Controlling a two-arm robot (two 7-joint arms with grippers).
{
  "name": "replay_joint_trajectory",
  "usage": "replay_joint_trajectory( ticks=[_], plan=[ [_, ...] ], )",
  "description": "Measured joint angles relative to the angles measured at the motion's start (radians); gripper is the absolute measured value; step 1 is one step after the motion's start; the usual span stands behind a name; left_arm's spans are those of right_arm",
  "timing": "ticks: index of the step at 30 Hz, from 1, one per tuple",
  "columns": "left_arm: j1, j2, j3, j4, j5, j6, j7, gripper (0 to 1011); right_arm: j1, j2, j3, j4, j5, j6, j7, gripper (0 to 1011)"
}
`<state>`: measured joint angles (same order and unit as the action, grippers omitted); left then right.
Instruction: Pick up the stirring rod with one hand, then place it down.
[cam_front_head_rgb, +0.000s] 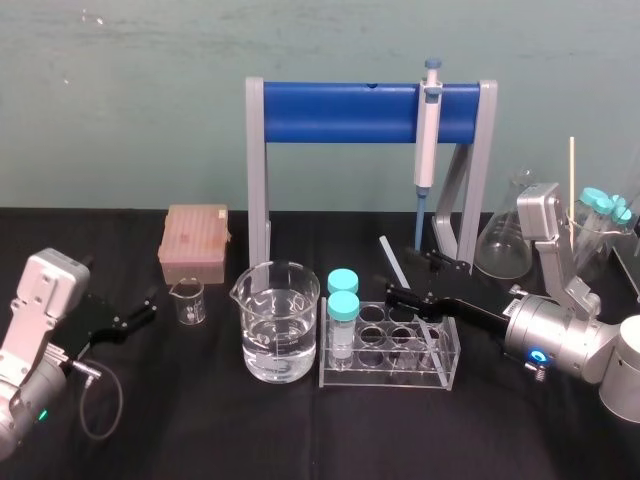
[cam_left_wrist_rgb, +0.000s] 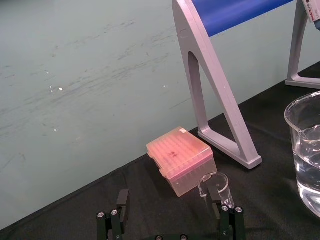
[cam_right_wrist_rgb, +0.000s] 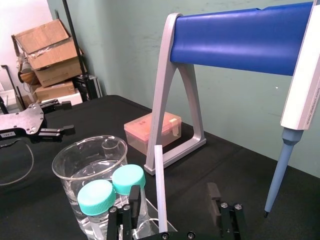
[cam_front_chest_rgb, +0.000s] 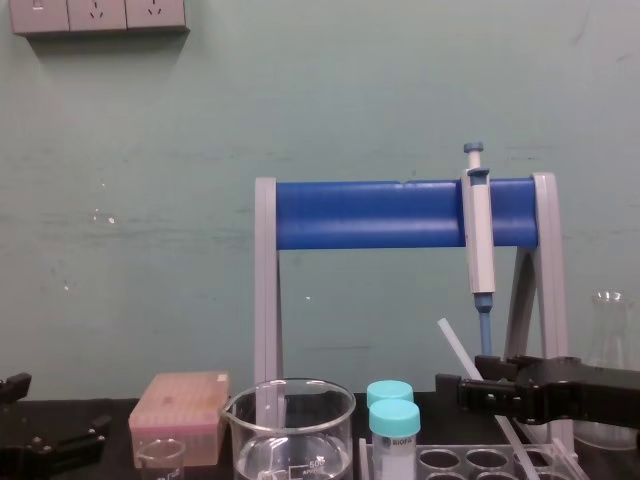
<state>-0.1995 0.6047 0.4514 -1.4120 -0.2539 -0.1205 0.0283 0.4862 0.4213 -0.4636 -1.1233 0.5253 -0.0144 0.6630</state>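
The stirring rod stands tilted, its lower end down in the clear test tube rack and its upper end leaning up and away toward the blue-barred pipette stand. The right gripper reaches in from the right, low over the rack, with its fingers spread wide. In the right wrist view the rod rises between the two black fingers, nearer the one beside the teal-capped tubes and touching neither. From the chest view, the rod slants past the gripper's tip. The left gripper rests on the table at far left, fingers apart, near a small beaker.
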Motion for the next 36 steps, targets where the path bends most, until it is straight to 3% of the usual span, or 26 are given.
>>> replay_joint_trajectory(
  ticks=[24,26,36],
  plan=[
    [0.000,0.000,0.000,0.000,0.000,0.000,0.000,1000,-0.001,0.001,0.000,-0.001,-0.001,-0.001,0.000,111],
    [0.000,0.000,0.000,0.000,0.000,0.000,0.000,1000,-0.001,0.001,0.000,-0.001,-0.001,-0.001,0.000,72],
    [0.000,0.000,0.000,0.000,0.000,0.000,0.000,1000,-0.001,0.001,0.000,-0.001,-0.001,-0.001,0.000,72]
  ],
)
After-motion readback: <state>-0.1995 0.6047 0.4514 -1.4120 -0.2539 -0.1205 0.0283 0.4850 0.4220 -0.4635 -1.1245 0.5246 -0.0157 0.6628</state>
